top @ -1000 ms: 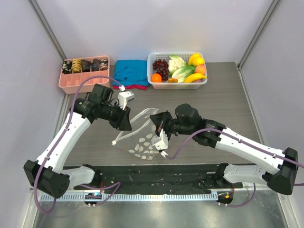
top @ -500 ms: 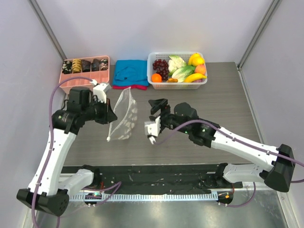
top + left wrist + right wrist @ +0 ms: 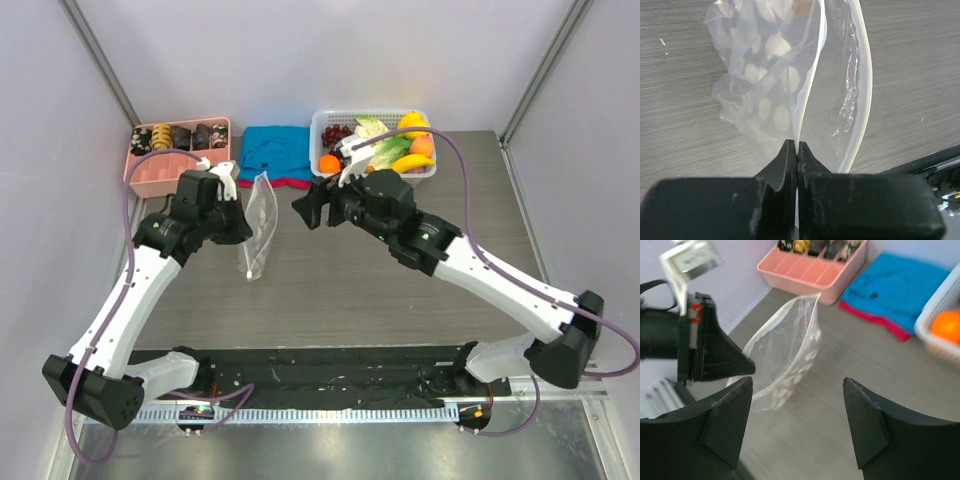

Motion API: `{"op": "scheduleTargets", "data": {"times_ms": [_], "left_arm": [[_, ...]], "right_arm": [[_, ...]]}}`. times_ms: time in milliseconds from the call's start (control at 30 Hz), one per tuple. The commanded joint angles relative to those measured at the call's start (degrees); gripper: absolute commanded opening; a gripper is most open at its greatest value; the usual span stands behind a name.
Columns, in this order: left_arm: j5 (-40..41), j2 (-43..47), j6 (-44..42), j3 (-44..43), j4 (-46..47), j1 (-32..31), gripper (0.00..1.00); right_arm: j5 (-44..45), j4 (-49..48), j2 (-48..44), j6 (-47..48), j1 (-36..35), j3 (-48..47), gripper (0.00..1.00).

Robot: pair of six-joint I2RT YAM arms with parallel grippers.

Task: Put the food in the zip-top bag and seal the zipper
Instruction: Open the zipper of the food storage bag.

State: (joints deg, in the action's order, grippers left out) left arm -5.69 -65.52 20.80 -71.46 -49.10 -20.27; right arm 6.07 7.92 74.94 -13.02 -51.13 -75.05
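My left pincer [image 3: 796,150] is pressed together on one lip of the zip-top bag [image 3: 775,75], pinching the thin plastic right at the mouth edge. The bag hangs down from that grip, well to the left of the white basket [image 3: 318,150], in front of the blue cloth [image 3: 275,150] that lies just left of the basket. In the left wrist view the mouth gapes: the zipper [image 3: 860,75] on the free lip bows away from the lip I am holding, and the white oval dots show through the crumpled body below. I cannot tell whether the bag's lower corner touches the tabletop [image 3: 330,290] or hangs just clear of it. My right pincer [image 3: 797,395] has its fingers wide apart and grips nothing; it sits above the tabletop just left and in front of the basket, facing the bag from the basket side. The food [image 3: 385,150] all lies in the basket, with an orange fruit [image 3: 329,163] at its front left corner. The pink tray [image 3: 160,175] stands farthest left of the basket, beyond the cloth.
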Motion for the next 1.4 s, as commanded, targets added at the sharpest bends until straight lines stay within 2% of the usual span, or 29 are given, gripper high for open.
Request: {"op": "scheduleTargets", "data": {"times_ms": [0, 200, 367, 400, 433, 500, 533, 600, 633, 700, 733, 833, 1000, 1100, 1267, 1367], "left_arm": [[2.71, 0.57, 5.56, 0.97, 6.29, -1.43, 0.00], [2.18, 0.04, 6.62, 2.20, 8.40, -2.05, 0.00], [2.26, 0.04, 6.98, 3.08, 8.76, -2.14, 0.00], [2.44, 0.21, 7.06, 3.34, 8.93, -2.14, 0.00], [2.44, 0.47, 6.89, 3.43, 8.85, -2.23, 0.00], [3.49, 1.09, 6.71, 3.35, 8.85, -2.14, 0.00], [3.76, 1.61, 6.19, 3.35, 8.85, -2.14, 0.00], [4.55, 2.32, 4.70, 2.91, 8.24, -1.96, 0.00], [4.90, 3.11, 4.08, 2.73, 8.06, -1.96, 0.00], [5.34, 3.81, 2.41, 2.73, 7.53, -1.79, 0.10], [7.34, 4.25, 2.15, 2.73, 7.36, -1.70, 0.20], [9.81, 4.87, 0.56, 2.56, 6.48, -1.70, 0.24], [11.23, 3.21, -0.58, 0.45, 5.95, -1.70, 0.39], [8.60, 1.97, 0.03, -0.52, 6.38, -1.70, 0.42], [7.10, 0.92, 0.65, -0.61, 8.32, -1.70, 0.41], [6.92, 0.48, 0.30, -0.43, 9.20, -1.70, 0.31]], "right_arm": [[-4.91, 0.27, 7.49, -24.59, 1.91, -2.38, 0.76], [-9.93, -0.80, 16.54, -29.33, 2.79, -7.82, 0.75], [-14.41, -3.26, 20.60, -30.58, 3.06, -10.03, 0.71], [-15.11, -3.70, 20.95, -30.40, 3.06, -10.21, 0.67], [-15.64, -3.88, 21.74, -29.45, 3.06, -10.21, 0.56], [-14.95, -3.44, 21.66, -28.82, 3.15, -9.08, 0.46], [-14.51, -3.09, 21.31, -27.78, 3.15, -8.63, 0.34], [-13.19, -1.42, 20.78, -26.72, 3.58, -7.49, 0.17], [-13.01, -0.72, 20.52, -26.10, 3.85, -7.22, 0.01], [-13.18, -0.28, 19.37, -24.17, 4.55, -6.35, 0.01], [-13.18, -0.19, 19.02, -23.29, 4.47, -6.17, 0.01], [-14.06, 0.07, 17.88, -19.51, 4.47, -6.43, 0.01], [-17.22, -0.10, 17.44, -19.76, 4.20, -6.52, 0.01], [-17.93, -1.24, 17.17, -20.21, 3.50, -6.25, 0.01], [-20.04, -2.12, 17.08, -21.43, 3.23, -6.51, 0.01], [-20.39, -2.04, 16.82, -21.61, 3.15, -6.52, 0.01]]}}
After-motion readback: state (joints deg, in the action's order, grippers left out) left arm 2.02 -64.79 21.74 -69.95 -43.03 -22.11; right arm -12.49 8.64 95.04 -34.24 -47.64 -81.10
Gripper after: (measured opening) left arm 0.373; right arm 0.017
